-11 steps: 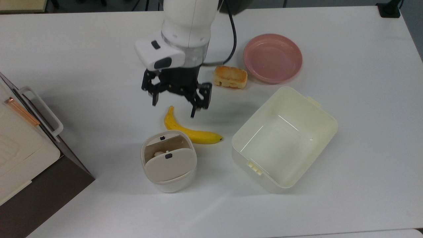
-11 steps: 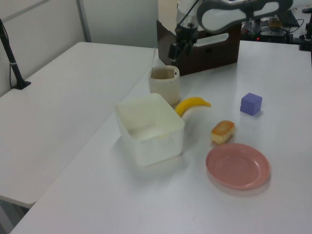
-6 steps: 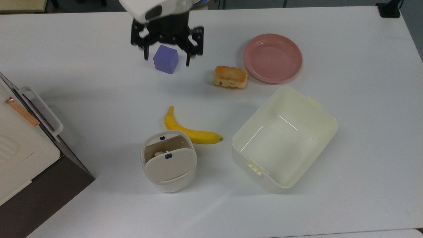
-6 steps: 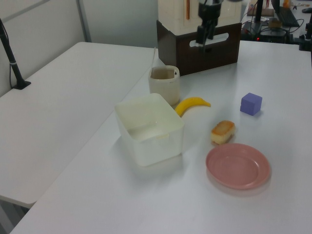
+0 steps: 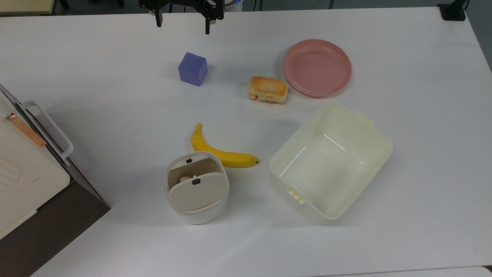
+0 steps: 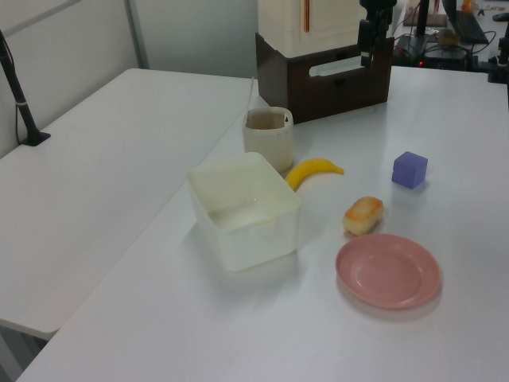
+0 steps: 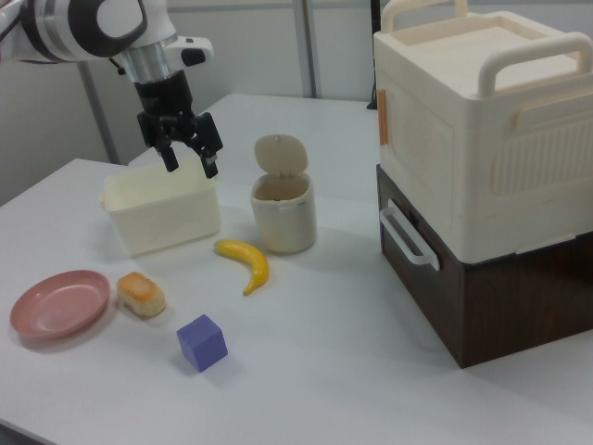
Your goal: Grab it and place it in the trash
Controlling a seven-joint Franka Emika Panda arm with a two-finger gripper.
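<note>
The small white trash bin [image 5: 196, 209] stands near the table's front in the top view, with its beige lid swung up and open. Through that opening a small pale lumpy wad [image 5: 184, 179] lies inside the bin. My gripper [image 5: 182, 24] hangs open and empty at the far table edge, beyond the purple cube [image 5: 192, 69] and well away from the bin. In the right view the gripper [image 7: 190, 164] is high above the cream tub [image 7: 162, 222], left of the bin [image 7: 283, 222]. In the left view the gripper [image 6: 367, 41] is in front of the stacked boxes, behind the bin [image 6: 268, 142].
A banana [image 5: 222, 151] lies just beyond the bin. A large cream tub [image 5: 335, 106] sits to the top view's right, with a toasted bread piece [image 5: 268, 89] and a pink plate [image 5: 317, 67] behind it. A cream box on a brown crate [image 5: 50, 215] occupies the top view's left edge.
The open gripper has risen and pulled back from above the banana, past the purple cube, to the far table edge. Nothing on the table moved.
</note>
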